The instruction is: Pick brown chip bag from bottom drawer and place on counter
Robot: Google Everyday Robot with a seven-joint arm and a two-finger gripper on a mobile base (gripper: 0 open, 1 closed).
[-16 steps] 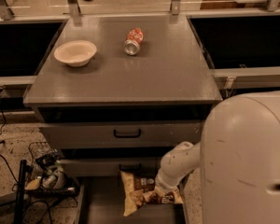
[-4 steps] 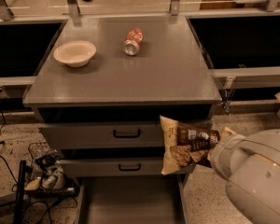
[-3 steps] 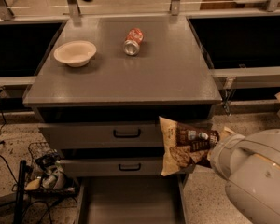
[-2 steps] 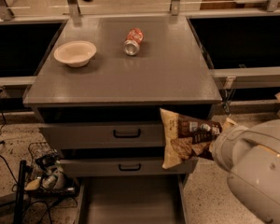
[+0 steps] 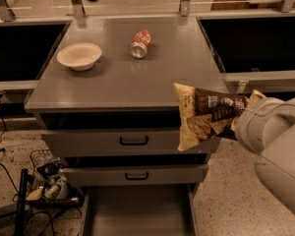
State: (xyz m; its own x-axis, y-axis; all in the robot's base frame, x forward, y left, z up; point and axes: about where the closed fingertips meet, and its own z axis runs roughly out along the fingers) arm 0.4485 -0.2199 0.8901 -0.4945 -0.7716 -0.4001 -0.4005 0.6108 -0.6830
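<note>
The brown chip bag [image 5: 202, 116] is up in the air at the front right corner of the cabinet, clear of the bottom drawer [image 5: 137, 211]. The gripper [image 5: 233, 124] is clamped on the bag's right end (most of it is hidden behind the crinkled foil and the bulky pale arm [image 5: 275, 136] coming in from the right). From there the bag sticks out to the left, with its wider end drooping in front of the top drawer [image 5: 113, 141].

From where I stand, its upper left corner overlaps the thin front edge of the grey surface [image 5: 137, 77]. I cannot tell whether that corner is over the surface or just in front of it. It is not resting on anything.

On the surface, a shallow cream bowl [image 5: 79, 56] sits toward the left. A red-orange soda can [image 5: 140, 37] lies on its side near the back, well apart from both bowl and bag.

Below, the top drawer and the middle drawer [image 5: 136, 175] are pushed in, black handles showing, and the bottom drawer is pulled out over the speckled floor [image 5: 221, 200]. A wire basket of odds and ends [image 5: 51, 181] sits on the floor to the left of the cabinet.
</note>
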